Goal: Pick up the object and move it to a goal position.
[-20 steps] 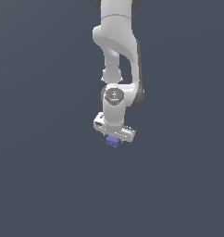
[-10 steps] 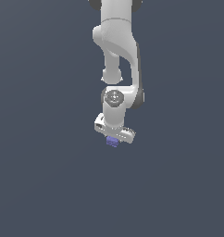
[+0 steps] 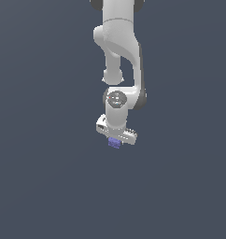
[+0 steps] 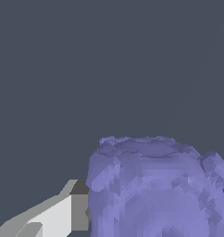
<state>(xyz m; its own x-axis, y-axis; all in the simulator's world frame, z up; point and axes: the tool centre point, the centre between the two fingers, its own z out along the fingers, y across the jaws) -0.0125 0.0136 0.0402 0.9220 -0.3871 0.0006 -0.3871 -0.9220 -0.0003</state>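
Observation:
The object (image 3: 114, 143) is a small purple-blue piece, much narrower than the white hand. It hangs between the fingers of my gripper (image 3: 115, 141), below the middle of the exterior view. In the wrist view the object (image 4: 155, 190) fills the near part of the picture. There it looks rounded and lumpy with faceted faces, not a clean cube. One white and grey finger (image 4: 51, 217) presses against its side; only a sliver of the other finger shows at the right edge. The gripper is shut on the object and holds it in the air. No goal marker shows.
The white arm (image 3: 118, 51) reaches down from the top of the exterior view, with its wrist (image 3: 117, 99) just above the hand. Everything around is a plain dark grey-blue background in both views, with no other object or edge in sight.

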